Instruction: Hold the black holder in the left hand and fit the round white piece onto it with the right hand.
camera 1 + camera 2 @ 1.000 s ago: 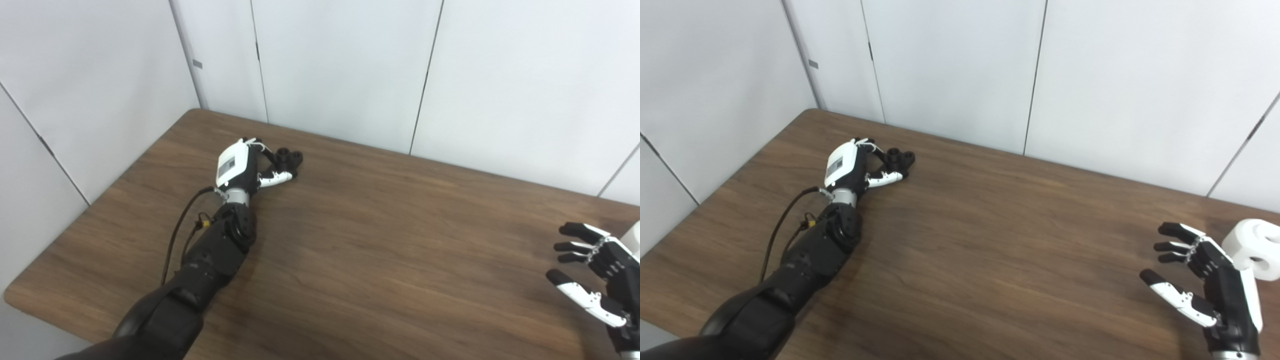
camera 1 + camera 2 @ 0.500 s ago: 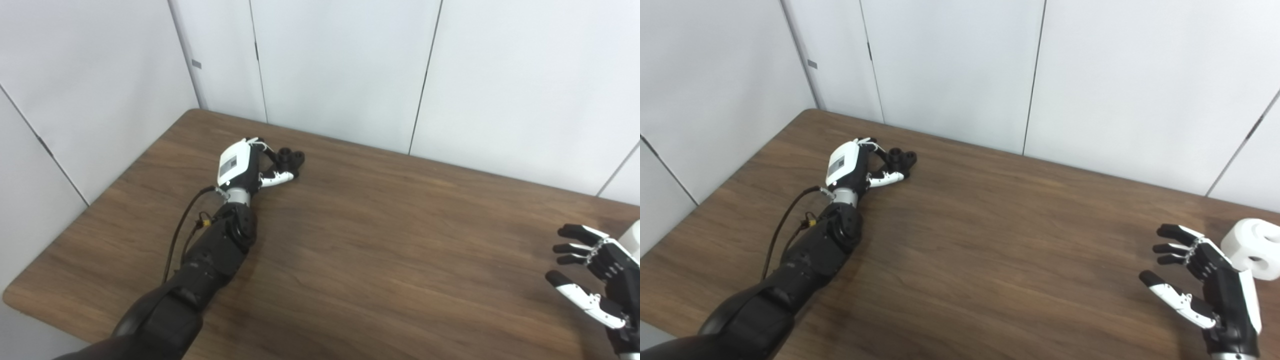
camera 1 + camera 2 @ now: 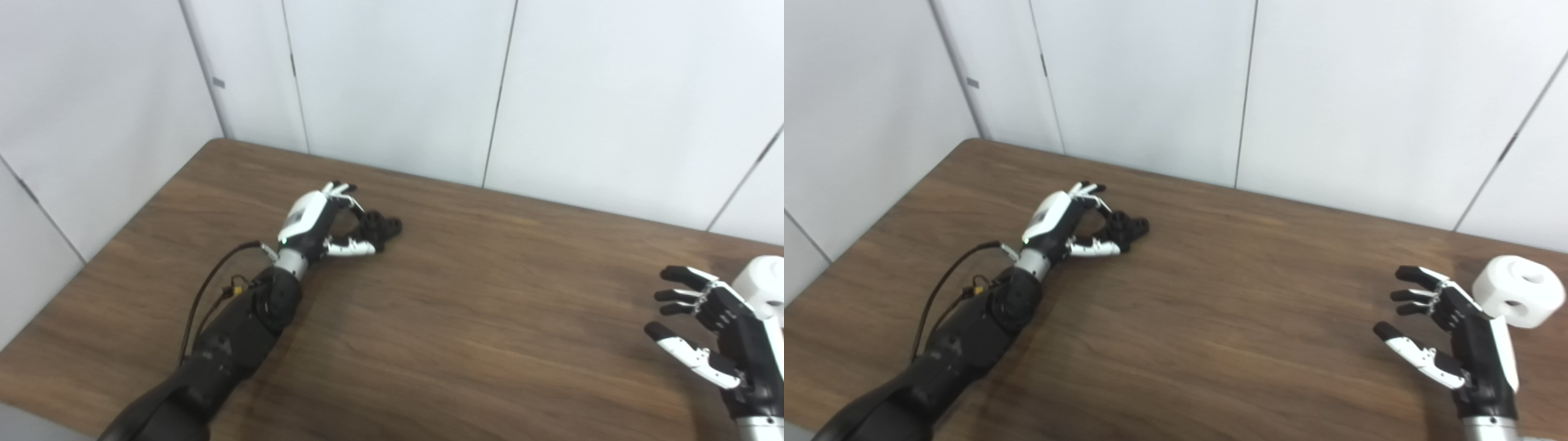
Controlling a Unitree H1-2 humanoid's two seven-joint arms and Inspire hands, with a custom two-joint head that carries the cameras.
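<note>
Setting: brown wood-grain table point(image 3: 1213, 318), backed by pale wall panels point(image 3: 1335, 92).
Left hand point(image 3: 1062, 223): stretched to the far left part of the table, thumb and fingers curled about the black holder point(image 3: 1127, 228); contact at the near end, firmness of the grasp impossible to tell.
Black holder: small, dark, lumpy; lying low at the tabletop, jutting rightward out of the left hand; whether lifted or resting not clear.
Left arm point(image 3: 968, 331): black, running in from the lower left corner, a dark cable point(image 3: 946, 278) looping beside the wrist.
Right hand point(image 3: 1454, 340): released, fingers spread apart and grasping nothing, palm turned toward the middle of the table, at the near right edge.
Round white piece point(image 3: 1518, 291): sitting on the table at the far right, just behind the right hand's back, a round hole showing in its side; untouched, well apart from the black holder.
Between the hands: bare wood.
</note>
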